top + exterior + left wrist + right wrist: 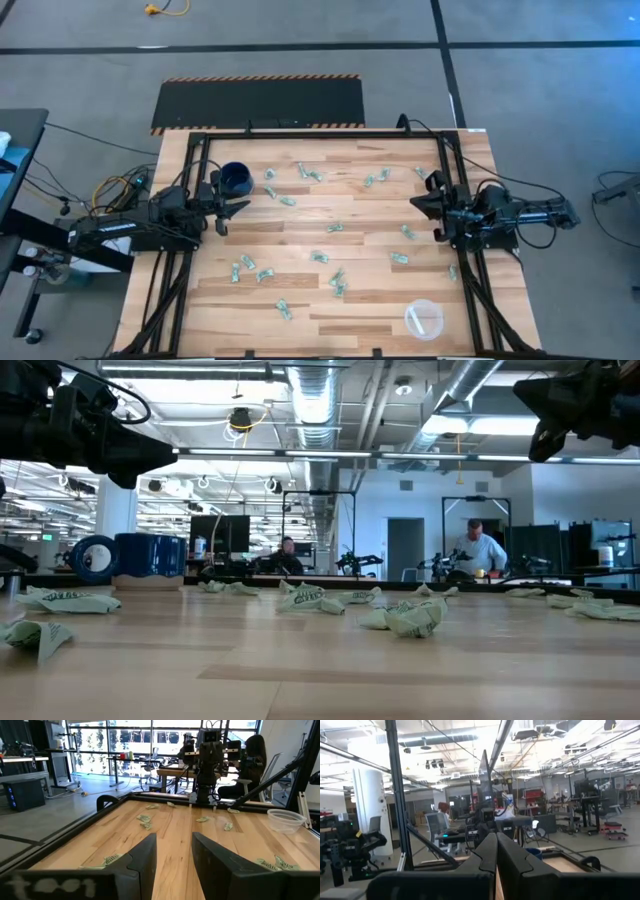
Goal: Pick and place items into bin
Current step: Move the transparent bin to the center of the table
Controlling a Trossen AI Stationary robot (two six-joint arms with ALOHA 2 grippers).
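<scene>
Both arms parked, items scattered, cup [423, 319] empty
Left gripper [226, 212] parted, right gripper [432, 205] pinched closed; wrapped items [335, 280] strewn mid-table look light, soft, crinkly, so pinch across the bulging middle, not the loose ends

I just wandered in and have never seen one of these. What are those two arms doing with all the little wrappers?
Nothing is being handled right now. Small green-and-white wrapped pieces lie scattered over the wooden table, and the clear plastic cup looks empty. The left gripper waits open beside a dark blue mug; the right gripper waits shut at the opposite side.
</scene>
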